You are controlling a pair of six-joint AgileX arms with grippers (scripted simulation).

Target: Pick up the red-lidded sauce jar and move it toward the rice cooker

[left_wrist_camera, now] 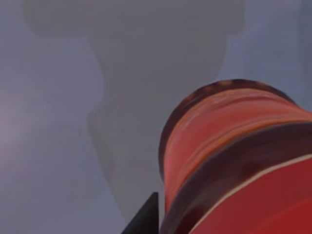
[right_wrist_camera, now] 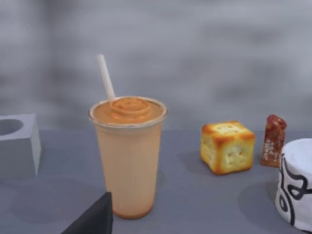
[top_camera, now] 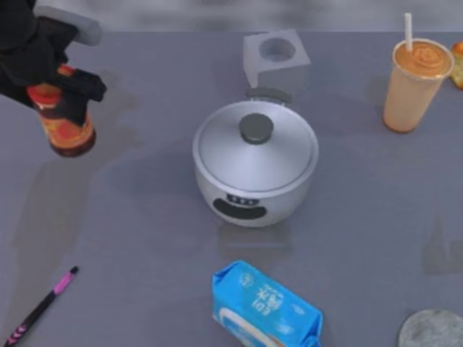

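Left gripper (top_camera: 64,92): at the tabletop's far left corner, clenched around the neck of the red-lidded sauce jar (top_camera: 66,124), just under the lid.
Jar position: near the left edge, toward the far side; whether its base touches the tabletop (top_camera: 130,238) or hangs just above it cannot be told from the top view. In the left wrist view the jar (left_wrist_camera: 234,161) fills the lower right of the frame, with bare table and a soft shadow beyond.
Jar axis: roughly upright, leaning slightly, lid toward the far edge.
Key relation: the rice cooker (top_camera: 255,163) sits at the tabletop's middle, to the right of the jar and a little nearer the front edge; open surface lies between them.
Nearer arm: the left, judged by far, since it already holds the jar.
Next move (judgement): a carry rightward, stopping short of the cooker wall.
Risk (judgement): a neck grip may let the jar swing.
Other items: pink pen (top_camera: 42,306) at front left corner; blue packet (top_camera: 264,307) at front edge; grey cube (top_camera: 275,57) behind the cooker.
Right gripper: out of the top view; its wrist view faces the orange drink cup (right_wrist_camera: 128,156) at the far right corner.
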